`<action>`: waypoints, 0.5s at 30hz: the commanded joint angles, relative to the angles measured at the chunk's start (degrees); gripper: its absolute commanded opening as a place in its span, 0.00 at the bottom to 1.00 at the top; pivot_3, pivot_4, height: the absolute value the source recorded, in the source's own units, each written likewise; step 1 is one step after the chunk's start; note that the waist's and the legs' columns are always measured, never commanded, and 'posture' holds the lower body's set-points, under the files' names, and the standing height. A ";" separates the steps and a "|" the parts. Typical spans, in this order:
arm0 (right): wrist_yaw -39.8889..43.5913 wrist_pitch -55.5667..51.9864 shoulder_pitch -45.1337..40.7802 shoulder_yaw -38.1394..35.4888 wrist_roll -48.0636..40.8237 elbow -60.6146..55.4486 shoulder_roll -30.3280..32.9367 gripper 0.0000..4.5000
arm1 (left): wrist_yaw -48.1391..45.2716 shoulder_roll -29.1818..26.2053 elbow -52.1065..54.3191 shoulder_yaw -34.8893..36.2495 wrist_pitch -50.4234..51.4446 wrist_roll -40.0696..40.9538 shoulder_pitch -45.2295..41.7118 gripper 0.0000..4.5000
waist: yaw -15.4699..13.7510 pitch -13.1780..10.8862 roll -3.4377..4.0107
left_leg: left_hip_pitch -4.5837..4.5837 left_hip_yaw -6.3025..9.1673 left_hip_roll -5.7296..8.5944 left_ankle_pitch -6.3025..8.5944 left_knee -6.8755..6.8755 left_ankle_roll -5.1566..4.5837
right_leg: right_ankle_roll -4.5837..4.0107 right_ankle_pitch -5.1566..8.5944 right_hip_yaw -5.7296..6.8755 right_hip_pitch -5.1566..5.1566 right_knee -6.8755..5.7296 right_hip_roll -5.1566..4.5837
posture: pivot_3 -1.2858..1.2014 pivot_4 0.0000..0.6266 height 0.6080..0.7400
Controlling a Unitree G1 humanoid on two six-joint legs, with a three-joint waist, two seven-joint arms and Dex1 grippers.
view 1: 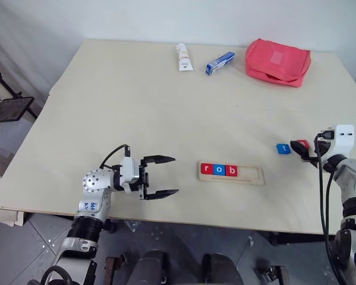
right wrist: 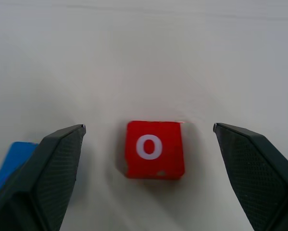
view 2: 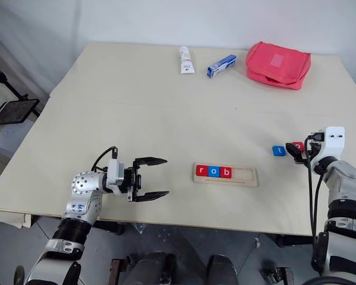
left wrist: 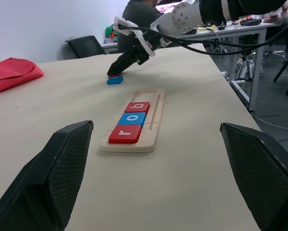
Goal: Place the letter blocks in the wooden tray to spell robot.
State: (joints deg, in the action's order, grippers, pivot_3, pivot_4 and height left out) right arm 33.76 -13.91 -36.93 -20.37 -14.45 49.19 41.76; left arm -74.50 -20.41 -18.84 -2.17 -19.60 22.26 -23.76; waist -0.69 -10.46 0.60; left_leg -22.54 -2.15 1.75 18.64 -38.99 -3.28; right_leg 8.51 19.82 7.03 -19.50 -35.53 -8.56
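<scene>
Pale table (view 1: 136, 119), grey tiled floor (view 1: 23, 249)

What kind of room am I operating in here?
Likely an office or lab workspace: beyond the pale work table stand a black office chair and desks with cluttered tops, with a person seated at one.

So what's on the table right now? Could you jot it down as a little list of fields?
wooden tray: holds r, o, b; two slots free
red o block: on table, between open right claw fingers, not gripped
blue t block: beside the o
left claw: open, empty, left of tray
far edge: tube, blue-and-white box, red pouch
</scene>
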 commanded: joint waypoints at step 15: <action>-1.41 1.30 -1.15 1.75 1.88 2.51 0.63 0.33 | 1.78 -0.02 3.39 -0.18 1.00 0.47 0.64 1.00 | 0.74 0.00 0.00 | 0.01 0.04 -0.02 0.00 0.00 0.00 | 0.00 0.00 0.01 0.03 0.00 0.01 | 0.52 0.24 1.00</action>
State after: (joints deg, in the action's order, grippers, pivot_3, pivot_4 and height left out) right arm 33.19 -12.52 -39.00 -18.47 -12.86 52.91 41.78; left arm -72.84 -20.45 -16.69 -2.23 -18.54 22.25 -23.01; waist 0.05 -10.46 0.60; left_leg -22.53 -2.12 1.73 18.64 -38.99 -3.28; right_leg 8.51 19.82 7.04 -19.47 -35.52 -8.55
